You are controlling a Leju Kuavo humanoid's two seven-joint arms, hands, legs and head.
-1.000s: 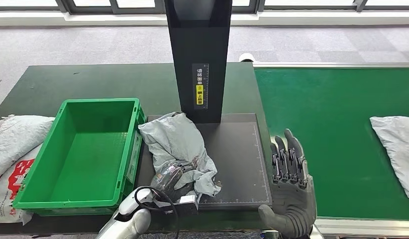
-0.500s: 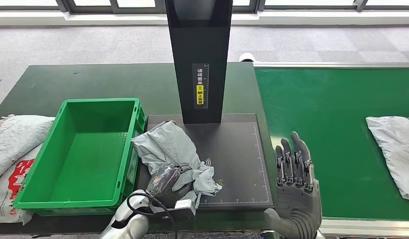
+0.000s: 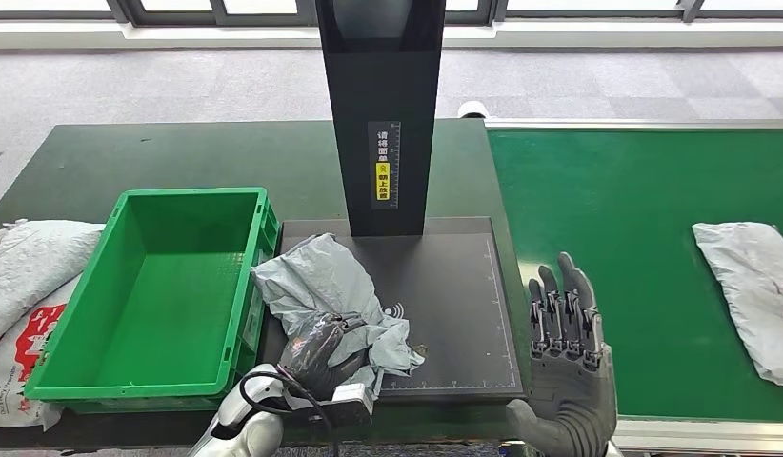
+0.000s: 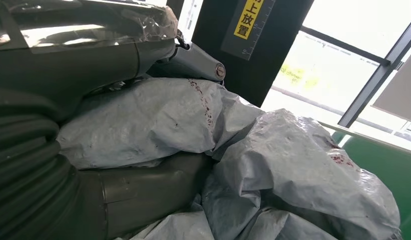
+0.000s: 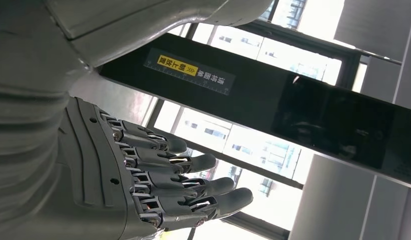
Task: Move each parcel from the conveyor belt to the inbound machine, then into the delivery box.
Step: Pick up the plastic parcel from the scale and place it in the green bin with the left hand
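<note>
My left hand (image 3: 316, 350) grips the crumpled grey parcel (image 3: 326, 286) on the inbound machine's black platform (image 3: 454, 314).

My thumb and fingers close around the parcel's near end in the left wrist view (image 4: 143, 120); its left side leans against the rim of the green delivery box (image 3: 169, 286). My right hand (image 3: 564, 362) is held upright with fingers straight and apart, holding nothing, between the platform and the conveyor belt (image 3: 616, 219). A second parcel (image 3: 750, 286) lies on the belt.
</note>
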